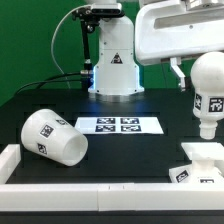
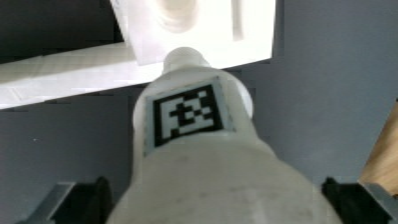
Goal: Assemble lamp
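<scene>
My gripper (image 1: 200, 66) is shut on the white rounded lamp bulb (image 1: 208, 92), which carries a square tag. It holds the bulb upright, narrow end down, just above the small white lamp base (image 1: 197, 162) at the front of the exterior view's right. In the wrist view the bulb (image 2: 196, 140) fills the space between my two dark fingers (image 2: 80, 203), and its narrow end points at the base (image 2: 199, 28). The large tapered lamp shade (image 1: 54, 137) lies on its side at the exterior view's left, apart from the other parts.
The marker board (image 1: 119, 125) lies flat in the middle of the dark table. A white raised rim (image 1: 80, 186) runs along the front edge and also shows in the wrist view (image 2: 54, 75). The arm's base (image 1: 113, 62) stands at the back.
</scene>
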